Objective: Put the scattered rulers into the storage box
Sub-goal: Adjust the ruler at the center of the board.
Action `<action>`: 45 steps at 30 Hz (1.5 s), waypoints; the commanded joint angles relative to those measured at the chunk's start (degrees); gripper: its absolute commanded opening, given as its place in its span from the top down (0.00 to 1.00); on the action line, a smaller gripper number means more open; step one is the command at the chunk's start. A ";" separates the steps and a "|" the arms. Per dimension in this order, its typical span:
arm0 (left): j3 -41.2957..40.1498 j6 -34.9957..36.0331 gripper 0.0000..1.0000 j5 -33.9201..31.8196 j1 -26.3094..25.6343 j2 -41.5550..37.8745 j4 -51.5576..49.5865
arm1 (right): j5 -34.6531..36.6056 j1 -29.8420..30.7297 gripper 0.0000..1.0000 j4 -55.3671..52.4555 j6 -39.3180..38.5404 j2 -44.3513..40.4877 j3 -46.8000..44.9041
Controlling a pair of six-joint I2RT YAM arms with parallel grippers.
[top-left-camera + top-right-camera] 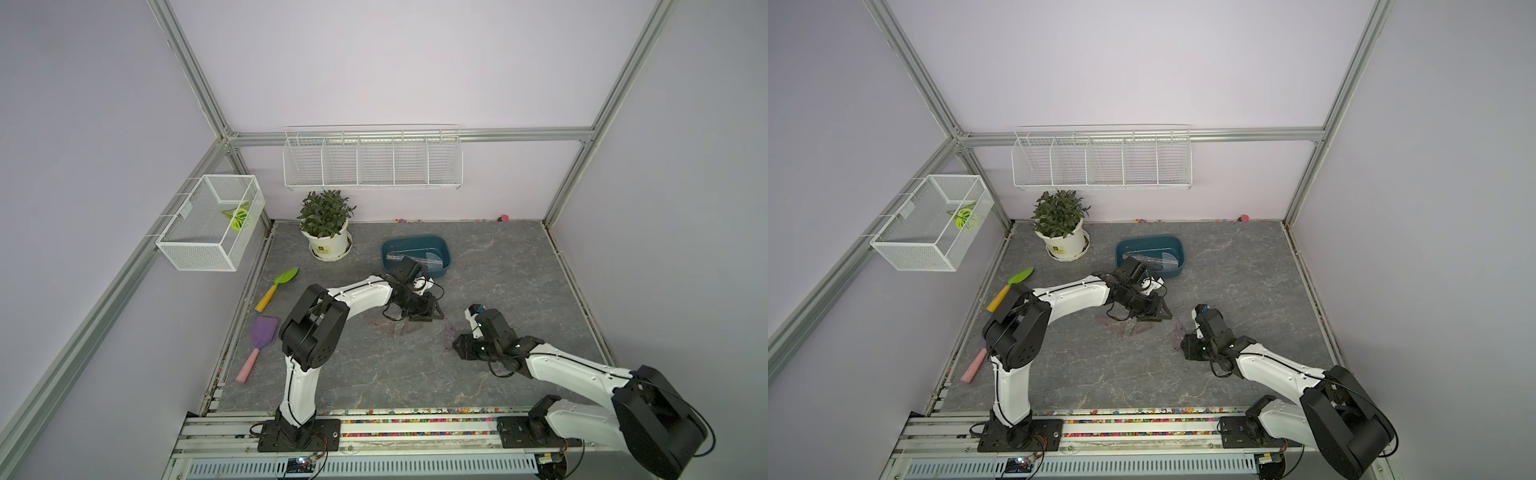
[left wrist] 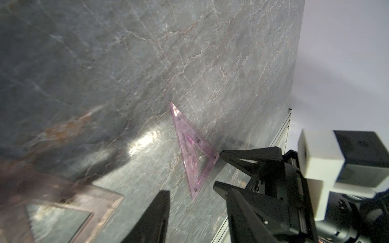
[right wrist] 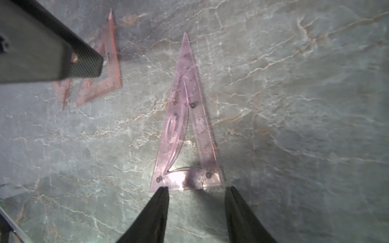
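Just right of frame centre, a pink triangle ruler [image 1: 449, 336] lies flat, with the right gripper [image 3: 196, 190] parted at its short edge. The left gripper [image 1: 428, 318] hangs unclenched over a second triangle [image 1: 409, 328], below the teal storage box [image 1: 415, 238].

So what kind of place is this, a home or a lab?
Probably a robotics lab cell: two white-and-black robot arms bolted to a metal rail, a silver aluminium frame around lilac walls, and staged props like the dark teal plastic tub.
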 commanded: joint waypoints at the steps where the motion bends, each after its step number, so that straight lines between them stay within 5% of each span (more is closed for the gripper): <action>1: 2.32 1.97 0.52 1.48 -1.51 2.27 -1.84 | -1.06 -0.33 0.52 2.25 0.64 1.14 -0.96; 23: 1.80 -0.11 0.59 3.84 -1.45 6.90 1.64 | -5.78 0.96 0.55 7.99 2.43 4.81 -0.74; 28: 0.77 -0.13 0.59 3.85 -0.67 6.23 2.42 | -7.56 -4.87 0.56 3.34 -0.14 1.32 0.47; 38: 0.27 -0.64 0.65 3.37 -0.28 6.59 2.71 | -11.82 -6.36 0.84 6.04 -1.66 5.82 4.44; 45: 0.53 -0.92 0.67 3.65 -0.27 7.38 2.56 | -12.74 -6.43 0.87 8.52 -1.57 9.45 4.69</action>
